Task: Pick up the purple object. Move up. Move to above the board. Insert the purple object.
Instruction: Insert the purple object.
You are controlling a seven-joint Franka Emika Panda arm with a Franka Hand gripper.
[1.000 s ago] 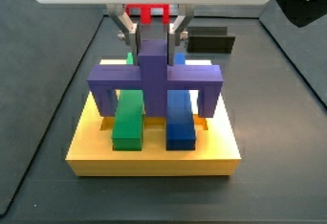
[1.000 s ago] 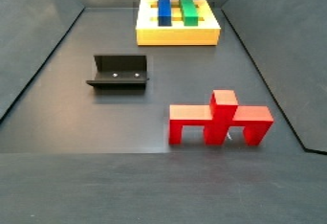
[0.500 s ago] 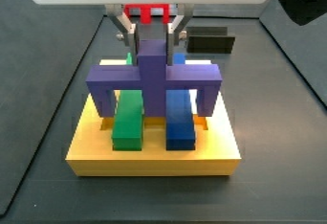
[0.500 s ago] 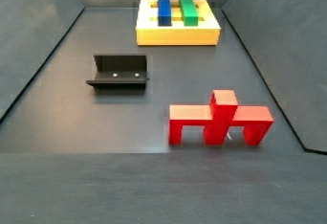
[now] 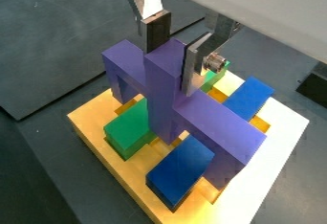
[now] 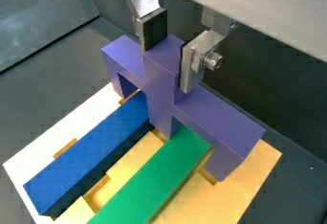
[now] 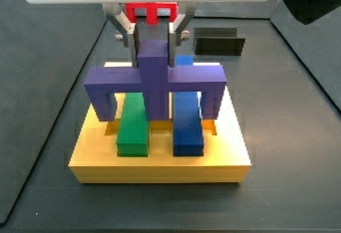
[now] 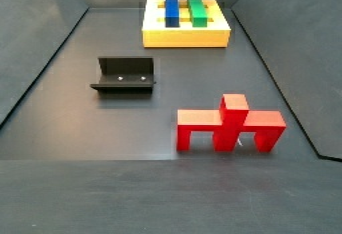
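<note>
Gripper (image 5: pixel 182 42) is seen above the board (image 7: pixel 160 160), its silver fingers (image 6: pixel 201 57) closed against the two sides of the purple object's (image 7: pixel 155 81) upright stem; the piece is held, not free.

Key relation: the purple object sits directly below the gripper, straddling the board. Its crossbar runs across the board's width, at right angles to the long axes of the green bar (image 7: pixel 134 123) and blue bar (image 7: pixel 186 123). In a side view, one leg comes down outside the green bar and the other outside the blue bar, with the stem over the gap between the bars. The remaining move is judged to be straight down.

Leg seating: in a wrist view the near leg (image 5: pixel 230 161) is still above the board's top surface beside the blue bar. The legs are not yet in their slots.

Clearance: both bars lie between the legs and appear not to be touched, though margins look tight; any sideways drift is judged likely to catch a leg on a bar.

Surroundings: the red piece (image 8: pixel 230 126) and the fixture (image 8: pixel 124 75) stand well apart from the board on the floor, out of the way. A dark block (image 7: pixel 220 44) lies behind the board, clear of the descent path.
</note>
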